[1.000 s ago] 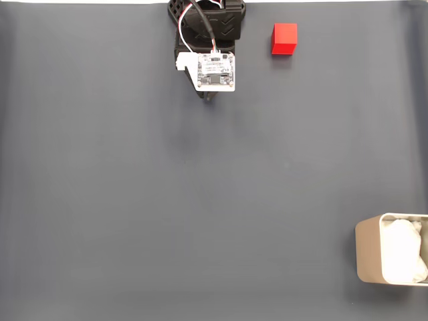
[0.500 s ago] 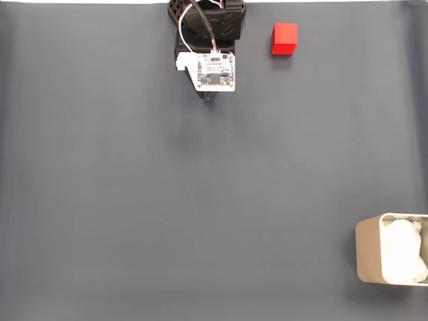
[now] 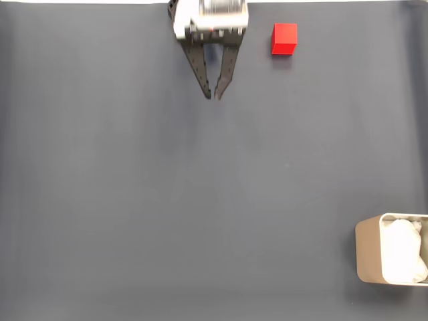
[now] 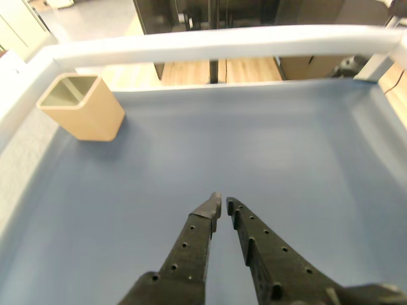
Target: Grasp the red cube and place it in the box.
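Hand (image 3: 212, 95) nearly closed, empty, tips apart

A bright red cube (image 3: 284, 39) sits at about one o'clock in the fixed view on a plain slate-grey mat (image 3: 167, 200). The box (image 3: 370, 249), down at four o'clock, is pale beige-grey with white padding (image 3: 404, 251) inside. The gripper (image 3: 213, 95) has black fingers under a light grey body. In the wrist view the fingers (image 4: 191, 248) are black, dotted with small holes, and the mat looks bluish.
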Robot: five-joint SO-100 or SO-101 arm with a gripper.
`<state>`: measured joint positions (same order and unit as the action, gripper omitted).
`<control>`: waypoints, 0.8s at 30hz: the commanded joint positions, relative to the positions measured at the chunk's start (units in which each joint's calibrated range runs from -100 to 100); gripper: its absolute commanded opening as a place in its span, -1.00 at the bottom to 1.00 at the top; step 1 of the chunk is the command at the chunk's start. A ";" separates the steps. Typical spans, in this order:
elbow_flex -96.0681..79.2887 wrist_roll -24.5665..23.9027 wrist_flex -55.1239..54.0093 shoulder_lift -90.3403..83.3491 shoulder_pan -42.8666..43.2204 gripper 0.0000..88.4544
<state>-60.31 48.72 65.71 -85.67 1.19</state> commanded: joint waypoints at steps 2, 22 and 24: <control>16.69 1.81 0.93 6.81 0.52 -1.00; 46.71 2.64 9.12 32.29 -0.62 -1.00; 46.71 2.59 9.04 32.81 -0.83 -1.00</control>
<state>-15.91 50.87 74.94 -53.19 1.11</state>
